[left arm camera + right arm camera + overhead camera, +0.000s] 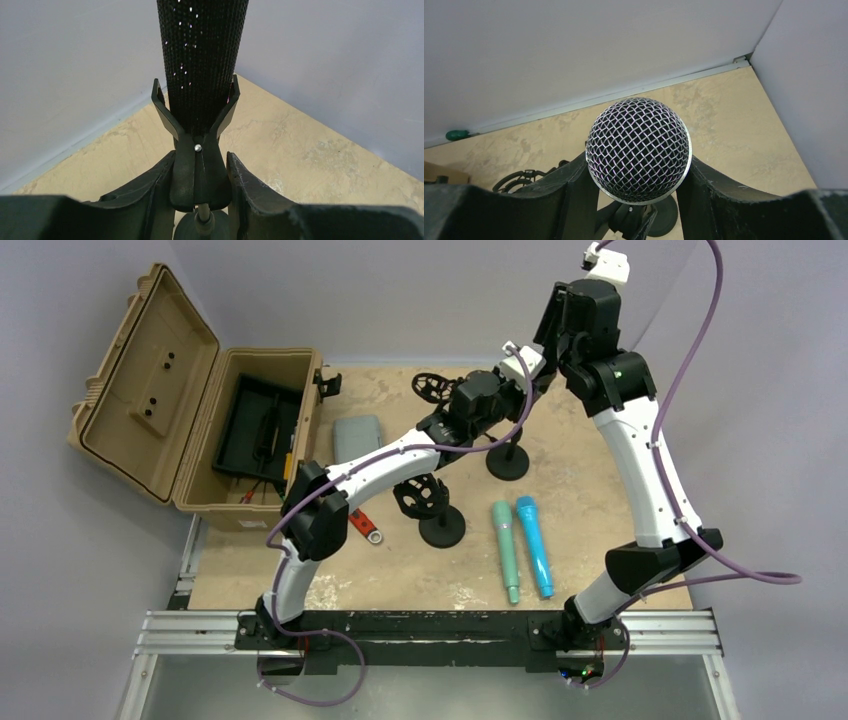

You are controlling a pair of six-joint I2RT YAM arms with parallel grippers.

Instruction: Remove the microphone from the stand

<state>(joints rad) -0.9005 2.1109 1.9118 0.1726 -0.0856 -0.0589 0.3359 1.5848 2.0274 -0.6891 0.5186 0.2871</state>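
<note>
The black microphone with a silver mesh head (pixel 639 145) stands upright, and its black body (pixel 202 60) sits in the forked clip (pixel 196 165) of the stand. My right gripper (pixel 639 167) is shut on the microphone just under the head. My left gripper (pixel 200 165) is shut on the stand's clip, one finger on each side. The stand's round base (pixel 508 462) rests on the tan table top and also shows below the microphone head in the right wrist view (pixel 669 215). In the top view the two grippers meet above that base and hide the microphone.
An open tan case (pixel 170 390) stands at the left. A second stand with a shock mount (pixel 440 525) is mid-table, and another shock mount (pixel 432 387) lies at the back. A teal microphone (pixel 506 550), a blue microphone (pixel 534 545), a grey pouch (pixel 357 435) and a red tool (pixel 365 525) lie on the table.
</note>
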